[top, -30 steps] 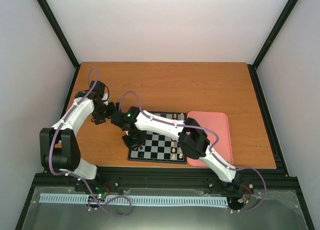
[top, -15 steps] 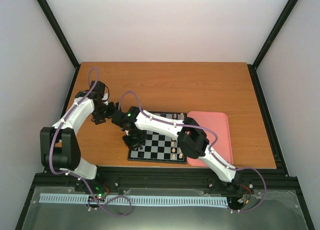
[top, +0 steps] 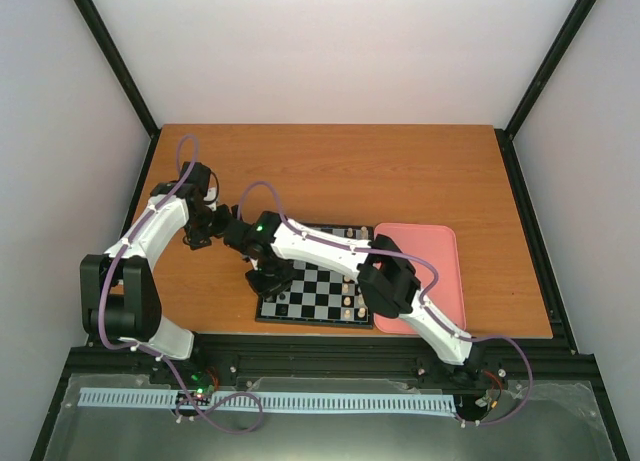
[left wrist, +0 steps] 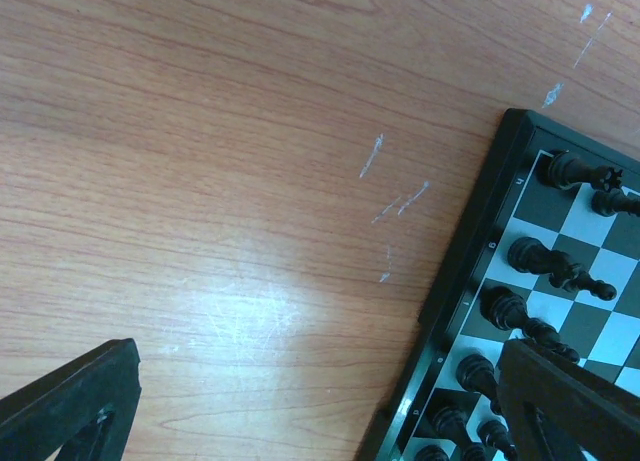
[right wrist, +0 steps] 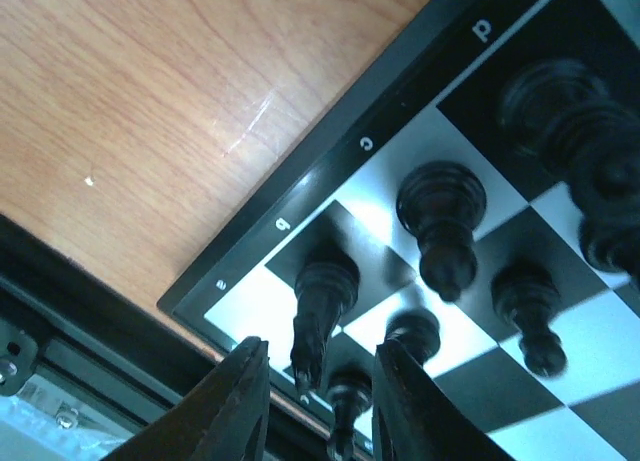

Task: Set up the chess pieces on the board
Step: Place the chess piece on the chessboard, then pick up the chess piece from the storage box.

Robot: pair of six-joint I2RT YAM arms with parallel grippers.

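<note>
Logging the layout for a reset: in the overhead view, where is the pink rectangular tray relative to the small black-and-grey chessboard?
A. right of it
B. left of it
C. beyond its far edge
A: the pink rectangular tray lies beside the right edge of the small black-and-grey chessboard.

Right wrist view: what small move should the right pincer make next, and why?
Probably a straight lift away from the small black-and-grey checked chessboard, jaws open. The right pincer is open around a slim black chess piece that stands upright on its square, with other black pieces close by; a sideways exit might topple them.
</note>
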